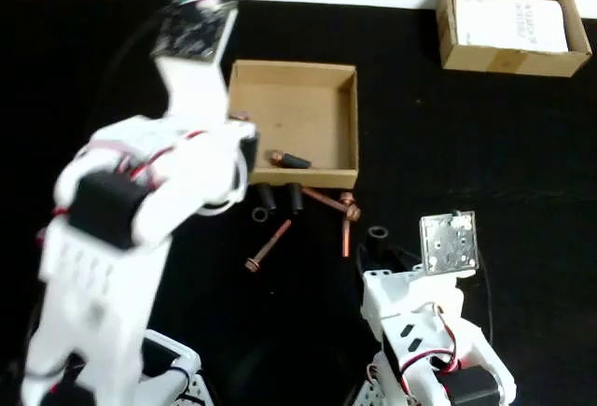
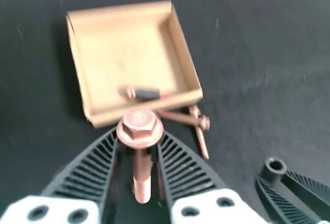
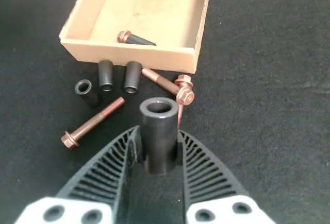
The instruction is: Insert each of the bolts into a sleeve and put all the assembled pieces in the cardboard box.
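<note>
Black tabletop [image 1: 466, 191]: one bolt and one sleeve held apart, ready to be mated.

Left gripper [image 2: 138, 141] is clenched on a copper hex-flange bolt [image 2: 138, 126], with the head at the fingertips and the shank running back between the fingers. Right gripper [image 3: 158, 136] grasps a short black cylindrical sleeve [image 3: 159, 141], whose open bore faces away from the wrist. In the high view that sleeve stands near the open shallow cardboard box [image 1: 294, 70], off its near right corner, while the left arm is over the box's left side. So the bore lies to the bolt's right and nearer the arm bases. I judge the shank end must be turned in line with the bore. One assembled bolt-and-sleeve piece [image 1: 289, 160] lies in the box, and three spare black sleeves [image 3: 106, 74] and loose copper bolts [image 3: 93, 122] lie just outside its near wall.
</note>
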Motion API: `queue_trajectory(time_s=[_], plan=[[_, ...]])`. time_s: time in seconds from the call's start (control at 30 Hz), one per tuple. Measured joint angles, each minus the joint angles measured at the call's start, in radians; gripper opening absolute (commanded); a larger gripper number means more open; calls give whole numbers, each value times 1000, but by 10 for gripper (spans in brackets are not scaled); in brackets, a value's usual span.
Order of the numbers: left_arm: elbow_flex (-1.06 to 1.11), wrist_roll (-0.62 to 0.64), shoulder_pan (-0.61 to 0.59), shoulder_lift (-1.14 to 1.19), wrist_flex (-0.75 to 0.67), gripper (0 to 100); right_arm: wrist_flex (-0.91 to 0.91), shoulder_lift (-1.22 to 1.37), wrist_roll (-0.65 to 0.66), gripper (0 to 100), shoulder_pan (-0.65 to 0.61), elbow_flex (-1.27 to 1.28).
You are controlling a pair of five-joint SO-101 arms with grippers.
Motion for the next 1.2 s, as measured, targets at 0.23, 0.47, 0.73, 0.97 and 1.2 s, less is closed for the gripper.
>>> queue_trajectory(time_s=[0.23,0.47,0.73,0.97,1.2], plan=[[437,-28,29,-245,-450,8,-71,0,-5,7,0,15],[694,-26,173,-334,-801,9,-193,0,-5,7,2,80],[608,25,298,-221,-776,9,-425,5,-5,7,-2,215],[474,132,305,-28,-713,9,-512,6,-5,7,-2,269],[463,172,307,71,-732,9,-514,6,-5,7,-2,273]])
